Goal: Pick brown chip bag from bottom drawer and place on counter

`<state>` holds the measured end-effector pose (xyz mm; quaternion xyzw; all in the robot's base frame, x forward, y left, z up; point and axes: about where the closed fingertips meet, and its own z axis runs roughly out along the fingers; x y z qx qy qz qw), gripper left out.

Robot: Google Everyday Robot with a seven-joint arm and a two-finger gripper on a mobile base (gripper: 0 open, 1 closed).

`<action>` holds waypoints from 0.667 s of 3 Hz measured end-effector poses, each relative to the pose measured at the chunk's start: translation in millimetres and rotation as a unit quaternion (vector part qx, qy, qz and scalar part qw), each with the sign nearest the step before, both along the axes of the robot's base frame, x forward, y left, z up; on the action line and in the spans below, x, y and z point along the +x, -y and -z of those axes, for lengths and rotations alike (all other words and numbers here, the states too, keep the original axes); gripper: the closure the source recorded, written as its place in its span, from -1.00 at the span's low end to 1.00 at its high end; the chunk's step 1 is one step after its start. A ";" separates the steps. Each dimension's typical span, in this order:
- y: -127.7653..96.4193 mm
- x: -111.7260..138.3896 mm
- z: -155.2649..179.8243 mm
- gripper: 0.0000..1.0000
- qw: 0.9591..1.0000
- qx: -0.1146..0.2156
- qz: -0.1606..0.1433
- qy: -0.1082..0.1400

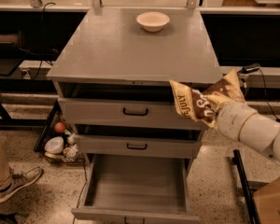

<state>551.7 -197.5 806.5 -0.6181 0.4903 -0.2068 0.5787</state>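
The tool (218, 104) is at the right side of the cabinet, at the end of the white arm (252, 129) that comes in from the lower right. It is closed on the brown chip bag (199, 107) and holds it in the air. The fingers themselves are mostly covered by the bag.

The bag hangs in front of the right end of the top drawer (114, 111), just under the front edge of the worktop (130, 50) and not touching it. Its brown face with white letters is turned to the camera.

The bottom drawer (137, 183) is pulled far out – the flat floor is bare. The middle drawer (136, 146) is a little open.

A white bowl (152, 21) stands near the back edge of the worktop, well apart from the bag. On the floor at the far left – a shoe (16, 183).
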 end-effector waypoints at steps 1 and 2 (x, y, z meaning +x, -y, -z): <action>-9.3 16.2 -54.9 1.00 0.997 -0.043 -0.021 0.065; -24.1 43.9 -106.2 1.00 0.988 -0.069 -0.049 0.128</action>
